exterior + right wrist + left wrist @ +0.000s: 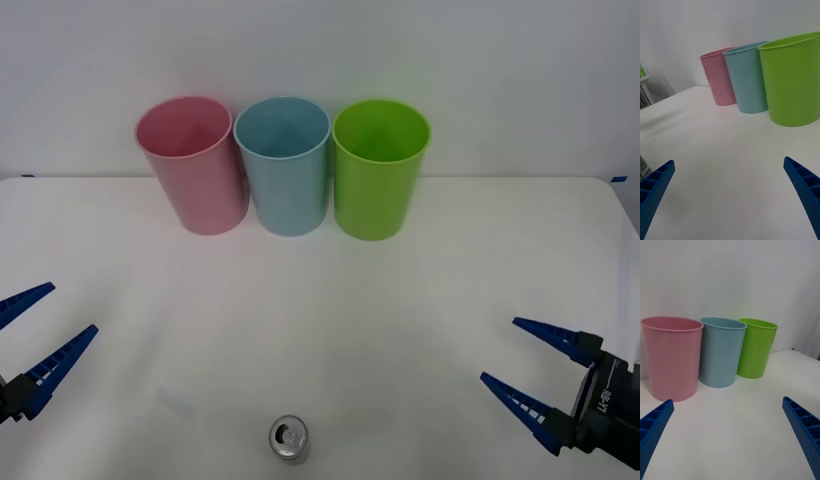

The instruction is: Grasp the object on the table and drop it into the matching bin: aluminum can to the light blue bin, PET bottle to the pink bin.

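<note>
Evidently nothing was yet grasped: both the left gripper [32, 345] and right gripper [530, 375] hung wide open and empty, the can [288, 439] upright on the table [420, 300] between them, so the next move likely called for reaching inward toward it.

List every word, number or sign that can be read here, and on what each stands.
White marking on the black body behind the right pincer: too blurred to read.
Can: no readable print on its top.
Pink bin, blue bin, green bin: no text.
</note>
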Controlling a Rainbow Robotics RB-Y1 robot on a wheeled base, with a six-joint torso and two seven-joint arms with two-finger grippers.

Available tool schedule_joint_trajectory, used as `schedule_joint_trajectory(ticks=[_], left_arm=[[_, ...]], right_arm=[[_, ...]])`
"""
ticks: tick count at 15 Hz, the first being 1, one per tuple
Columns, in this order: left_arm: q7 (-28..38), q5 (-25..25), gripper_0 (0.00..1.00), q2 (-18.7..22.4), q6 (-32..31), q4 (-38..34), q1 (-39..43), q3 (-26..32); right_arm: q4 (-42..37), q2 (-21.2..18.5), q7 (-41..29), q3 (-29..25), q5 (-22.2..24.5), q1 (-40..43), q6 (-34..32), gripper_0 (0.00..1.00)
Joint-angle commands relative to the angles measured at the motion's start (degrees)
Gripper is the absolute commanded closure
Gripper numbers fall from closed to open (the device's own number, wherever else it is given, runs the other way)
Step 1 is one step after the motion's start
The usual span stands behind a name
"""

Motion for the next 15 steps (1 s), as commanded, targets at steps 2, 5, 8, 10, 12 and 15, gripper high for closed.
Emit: schedule_joint_trajectory(ticks=[2,5,8,10,12,15], left_arm=[[0.0,0.0,0.00,0.0,0.0,0.0,0.0,0.0],[0.0,0.0,0.00,0.0,0.0,0.0,0.0,0.0],[0.0,0.0,0.00,0.0,0.0,0.0,0.0,0.0],[0.0,0.0,0.00,0.0,0.0,0.0,0.0,0.0],[0.0,0.0,0.00,0.0,0.0,0.0,0.0,0.0],[0.0,0.0,0.00,0.0,0.0,0.0,0.0,0.0]], right_arm=[[0.0,0.0,0.9,3.7,3.0,-1.4,0.0,0.00],[0.0,0.0,1.7,7.1,4.9,-2.9,0.1,0.00],[0.0,0.0,2.6,10.9,6.9,-4.4,0.4,0.00],[0.0,0.0,3.1,13.0,7.5,-5.0,0.8,0.00],[0.0,0.1,3.7,15.1,8.7,-6.1,1.1,0.00],[0.0,0.0,4.6,18.3,10.5,-7.2,1.4,0.00]])
